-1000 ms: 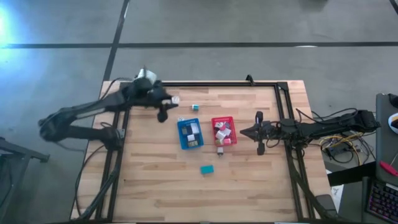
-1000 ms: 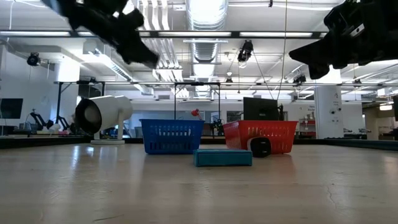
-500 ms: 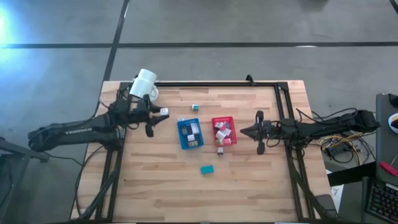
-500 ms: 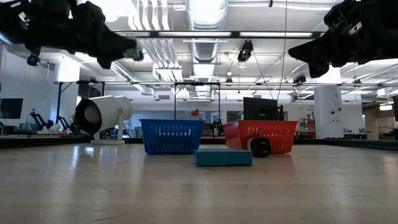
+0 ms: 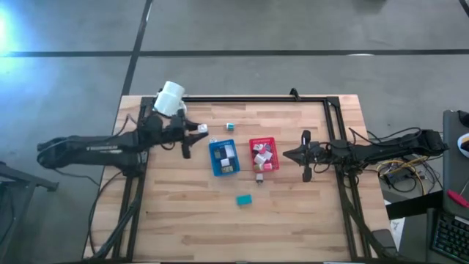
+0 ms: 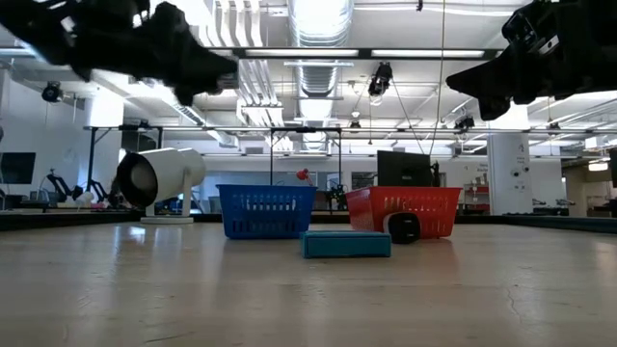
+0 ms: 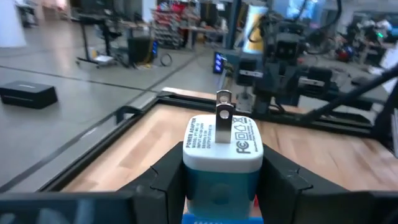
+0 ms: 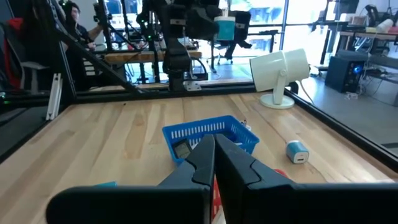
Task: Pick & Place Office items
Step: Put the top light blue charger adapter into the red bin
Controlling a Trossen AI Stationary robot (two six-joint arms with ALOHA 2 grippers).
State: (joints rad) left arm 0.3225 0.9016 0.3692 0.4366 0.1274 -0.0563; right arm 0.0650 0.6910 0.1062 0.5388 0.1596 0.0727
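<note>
1. Left gripper (image 7: 222, 180), left of centre in the high view, beside blue tray (image 5: 223, 158): jaws pinching a white-and-teal power adapter (image 7: 222, 155).
2. Right gripper (image 5: 306, 176), right of red tray (image 5: 263, 154): jaws pressed together, empty.
3. Teal block (image 5: 244, 199) lying on table (image 5: 293, 220), below the trays.

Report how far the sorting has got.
Several items already sit in the blue tray and the red tray. The left gripper holds a white-and-teal plug adapter. Left on the table: a teal block, a small teal item, one beside the red tray.

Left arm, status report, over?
Left gripper shut on white-and-teal charger plug, carried above table beside blue tray. Right gripper shut, empty, waiting by red tray. Nothing in the way.
</note>
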